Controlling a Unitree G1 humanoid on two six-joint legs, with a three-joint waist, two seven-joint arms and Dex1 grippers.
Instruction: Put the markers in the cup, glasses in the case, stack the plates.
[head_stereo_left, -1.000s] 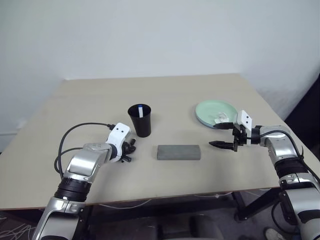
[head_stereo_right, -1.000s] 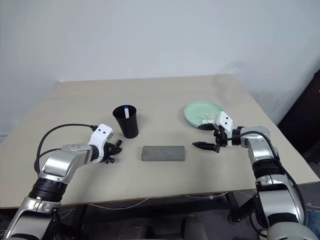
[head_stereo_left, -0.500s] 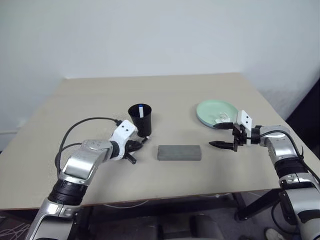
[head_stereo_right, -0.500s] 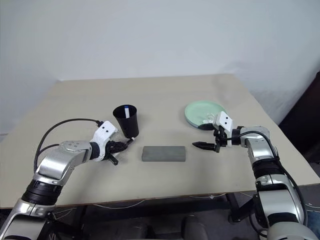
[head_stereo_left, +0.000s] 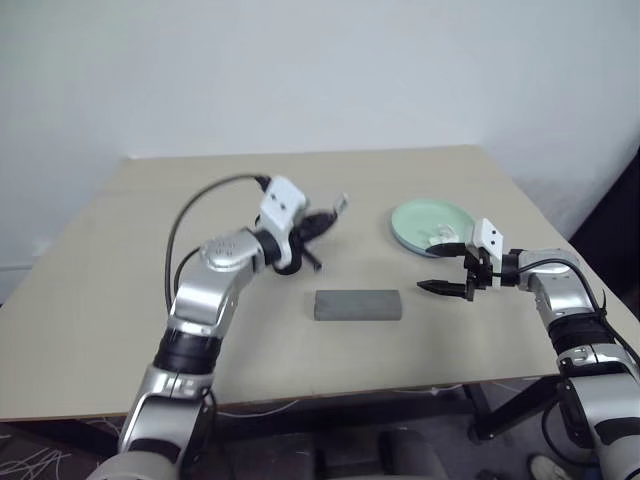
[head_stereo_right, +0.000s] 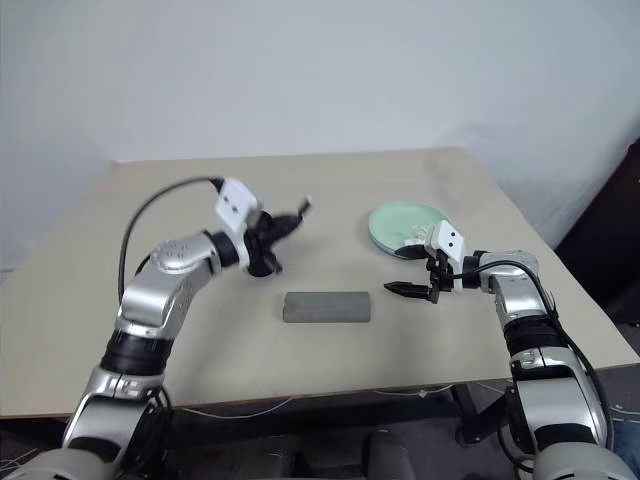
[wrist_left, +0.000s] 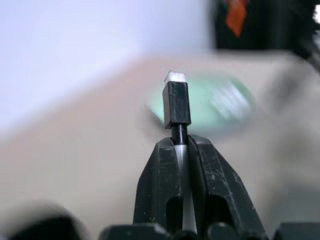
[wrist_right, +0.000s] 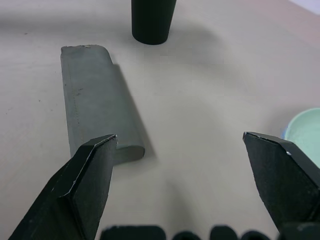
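My left gripper (head_stereo_left: 325, 220) is shut on a slim marker (wrist_left: 176, 107) with a dark cap. It holds the marker up off the table, pointing toward the plates. The black cup (wrist_right: 152, 20) stands just under and behind that hand, which covers most of it in the head views. The grey case (head_stereo_left: 357, 305) lies shut in the middle of the table. A mint green plate (head_stereo_left: 432, 222) sits at the right with a light blue rim showing under it. My right gripper (head_stereo_left: 440, 268) hovers open between the case and the plates, holding nothing. The glasses are out of view.
A small white crumpled tissue (head_stereo_left: 441, 238) lies on the green plate near my right gripper. The table's right edge (head_stereo_left: 560, 240) runs close past the plates. Bare tabletop (head_stereo_left: 150, 230) stretches to the left of the cup and behind it.
My left gripper has risen from the table left of the cup and swung right with the marker, ending level over the cup. The right gripper has stayed put.
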